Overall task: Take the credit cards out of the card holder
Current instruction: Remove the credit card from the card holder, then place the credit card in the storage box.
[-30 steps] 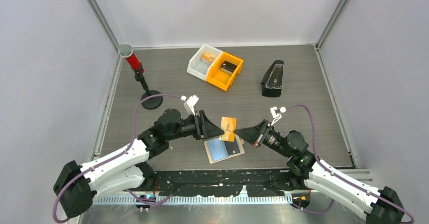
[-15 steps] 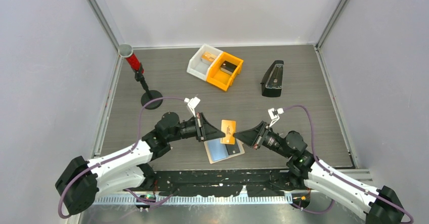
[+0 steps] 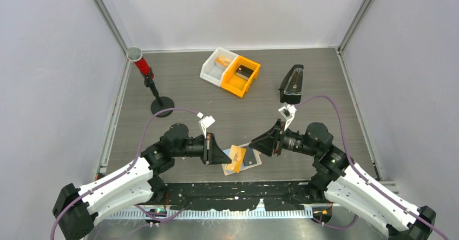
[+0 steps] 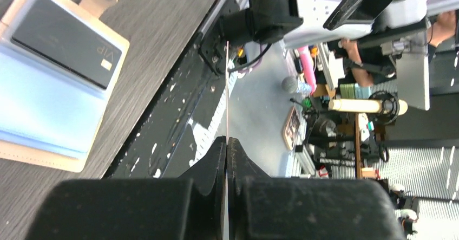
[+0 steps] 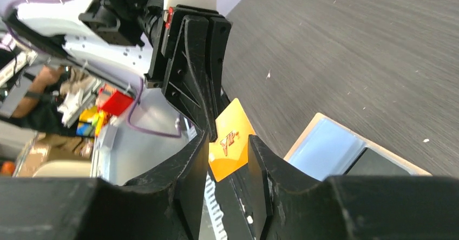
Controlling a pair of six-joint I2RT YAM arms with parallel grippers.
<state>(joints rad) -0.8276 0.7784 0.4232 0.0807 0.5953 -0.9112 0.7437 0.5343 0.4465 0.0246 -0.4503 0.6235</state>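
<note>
The left gripper (image 3: 221, 156) has its jaws pinched tight on the orange credit card (image 3: 234, 159), which shows as a thin edge-on line in the left wrist view. From above, the card sits over the 9 o'clock end of the card holder (image 4: 48, 161). The right gripper (image 3: 254, 142) is at the holder's 1 o'clock, jaws well apart and holding nothing.

The holder lies flat at the worktop's (image 3: 325, 88) 6 o'clock with a light blue card (image 4: 43, 110) and a dark grey card (image 4: 65, 47) tucked inside. At 12 o'clock a white bin (image 3: 211, 69) and an orange bin (image 3: 234, 85) touch. A black wedge case (image 3: 292, 84) stands near 2 o'clock.
</note>
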